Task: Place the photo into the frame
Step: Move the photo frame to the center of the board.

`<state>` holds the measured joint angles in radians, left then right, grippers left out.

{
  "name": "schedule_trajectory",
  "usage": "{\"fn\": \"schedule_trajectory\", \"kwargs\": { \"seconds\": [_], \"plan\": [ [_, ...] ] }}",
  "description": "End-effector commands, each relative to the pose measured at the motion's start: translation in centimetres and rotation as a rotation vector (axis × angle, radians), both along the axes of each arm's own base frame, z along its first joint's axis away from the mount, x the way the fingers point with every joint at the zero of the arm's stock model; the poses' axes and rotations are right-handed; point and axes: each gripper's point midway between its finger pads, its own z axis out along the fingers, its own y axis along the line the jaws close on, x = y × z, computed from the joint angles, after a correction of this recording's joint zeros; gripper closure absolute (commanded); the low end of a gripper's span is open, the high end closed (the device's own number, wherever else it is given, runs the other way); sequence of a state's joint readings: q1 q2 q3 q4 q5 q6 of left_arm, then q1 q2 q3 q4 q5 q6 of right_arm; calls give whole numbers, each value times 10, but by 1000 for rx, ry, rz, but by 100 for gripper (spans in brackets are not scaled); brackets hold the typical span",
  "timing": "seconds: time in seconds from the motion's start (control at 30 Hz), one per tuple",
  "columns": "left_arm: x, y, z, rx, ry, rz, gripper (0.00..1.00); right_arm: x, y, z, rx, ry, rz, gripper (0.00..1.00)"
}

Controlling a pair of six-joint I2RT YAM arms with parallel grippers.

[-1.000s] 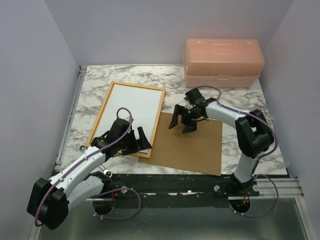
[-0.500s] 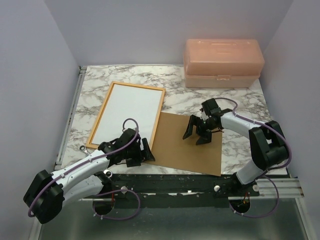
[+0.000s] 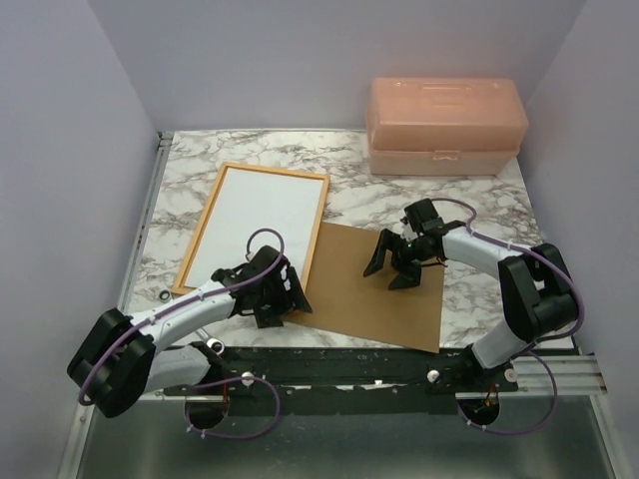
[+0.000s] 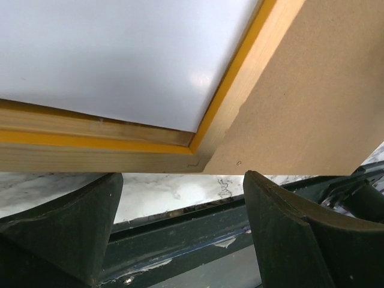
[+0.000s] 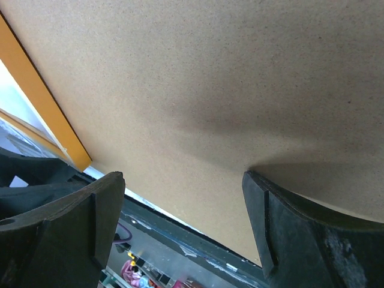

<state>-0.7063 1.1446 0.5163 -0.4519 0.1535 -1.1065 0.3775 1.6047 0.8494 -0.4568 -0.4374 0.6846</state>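
Observation:
The orange wooden frame (image 3: 316, 232) lies at the table's left. A white sheet (image 3: 258, 225) fills it and reads as the photo's white back; no printed side shows. My left gripper (image 3: 284, 298) is open and empty, low at the frame's near right corner. The left wrist view shows that corner of the frame (image 4: 90, 153), the white sheet (image 4: 120, 60) and my gripper (image 4: 180, 180) just in front of it. My right gripper (image 3: 392, 267) is open and empty, low over the plain brown backing board (image 3: 384, 304). In the right wrist view its fingers (image 5: 183, 177) straddle bare board (image 5: 210, 78).
The brown board (image 4: 312, 90) butts against the frame's right side; the frame's edge (image 5: 42, 108) also shows in the right wrist view. A pink translucent box (image 3: 446, 125) stands at the back right. A metal wrench (image 3: 163, 296) lies at the left edge. Walls close three sides.
My left gripper has pulled back off the frame towards the near edge and turned to the frame's near right corner. My right gripper has moved right, still over the board.

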Motion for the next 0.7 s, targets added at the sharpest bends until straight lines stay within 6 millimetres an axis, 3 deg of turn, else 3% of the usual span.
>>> {"fn": "schedule_trajectory", "kwargs": {
  "seconds": [0.0,0.4,0.67],
  "plan": [
    [39,11,-7,61,-80,35,15,-25,-19,-36,-107,82,-4,12],
    [108,12,-2,71,-130,30,16,-25,-23,-39,-121,86,-5,12],
    [158,7,17,72,-175,3,15,-24,-25,-42,-139,91,-1,12]
  ]
}}
